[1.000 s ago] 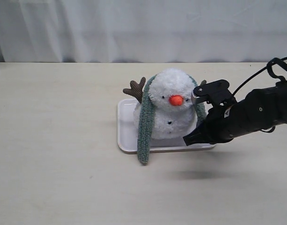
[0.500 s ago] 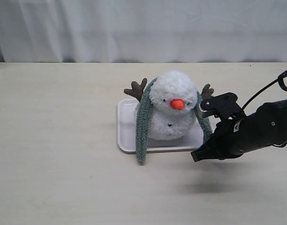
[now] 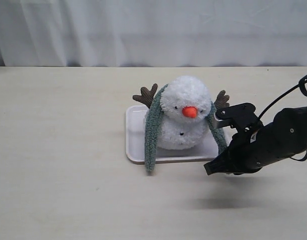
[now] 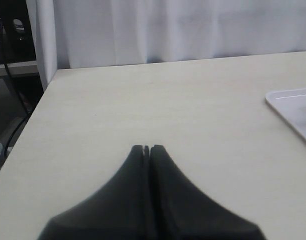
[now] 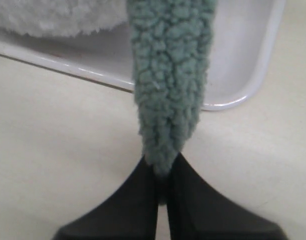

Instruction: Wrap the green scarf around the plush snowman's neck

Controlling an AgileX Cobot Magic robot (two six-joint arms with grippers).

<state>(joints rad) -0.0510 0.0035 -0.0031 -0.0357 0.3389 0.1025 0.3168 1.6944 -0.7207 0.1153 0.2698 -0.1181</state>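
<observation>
Clearly, the right gripper [image 5: 162, 175] pinched the scarf [image 5: 170, 75] by its end, its length running ahead toward the snowman [image 3: 186, 117]; the left gripper [image 4: 147, 149], clenched empty, sat far off.

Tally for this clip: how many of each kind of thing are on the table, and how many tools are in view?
snowman: 1
scarf: 1
tray: 1
tools: 2 (left tool, right tool)
total: 5
</observation>
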